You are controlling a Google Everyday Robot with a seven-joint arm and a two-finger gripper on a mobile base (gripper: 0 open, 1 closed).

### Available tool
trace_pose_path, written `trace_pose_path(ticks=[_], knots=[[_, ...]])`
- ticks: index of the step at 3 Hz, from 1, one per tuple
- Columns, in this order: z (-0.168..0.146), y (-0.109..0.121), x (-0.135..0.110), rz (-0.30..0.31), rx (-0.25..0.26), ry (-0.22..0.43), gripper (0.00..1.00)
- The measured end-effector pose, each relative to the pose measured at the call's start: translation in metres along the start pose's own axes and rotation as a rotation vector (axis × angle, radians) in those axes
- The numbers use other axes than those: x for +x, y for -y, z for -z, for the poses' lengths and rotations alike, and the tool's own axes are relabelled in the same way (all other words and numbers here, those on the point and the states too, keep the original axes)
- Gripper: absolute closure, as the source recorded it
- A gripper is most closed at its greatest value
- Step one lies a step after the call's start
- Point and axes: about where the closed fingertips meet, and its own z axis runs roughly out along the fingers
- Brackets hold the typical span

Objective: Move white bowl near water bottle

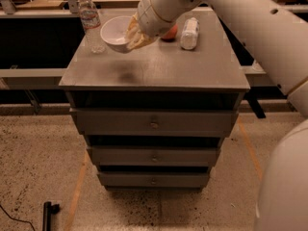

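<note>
The white bowl (114,32) is held tilted above the left part of the grey cabinet top (159,64). My gripper (133,36) is shut on the bowl's right rim; its cream-coloured fingers (138,37) wrap that edge. The water bottle (90,22), tall and clear with a white cap, stands at the top's back left corner, just left of the bowl. A small gap separates bowl and bottle. The bowl's shadow falls on the top below it.
A red apple (169,32) and a short whitish bottle (189,33) lie on the back right of the top, behind my arm (231,18). The cabinet has three drawers (154,124). A low shelf runs behind and to both sides.
</note>
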Motion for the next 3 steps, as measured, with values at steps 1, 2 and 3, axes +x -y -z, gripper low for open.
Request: trace_pose_path(ticks=[1, 2, 3], knots=[[-0.025, 0.011, -0.007, 0.028, -0.014, 0.04, 0.84], [-0.047, 0.019, -0.009, 0.024, -0.032, 0.08, 0.61], [-0.065, 0.022, -0.002, -0.005, -0.053, 0.098, 0.38]])
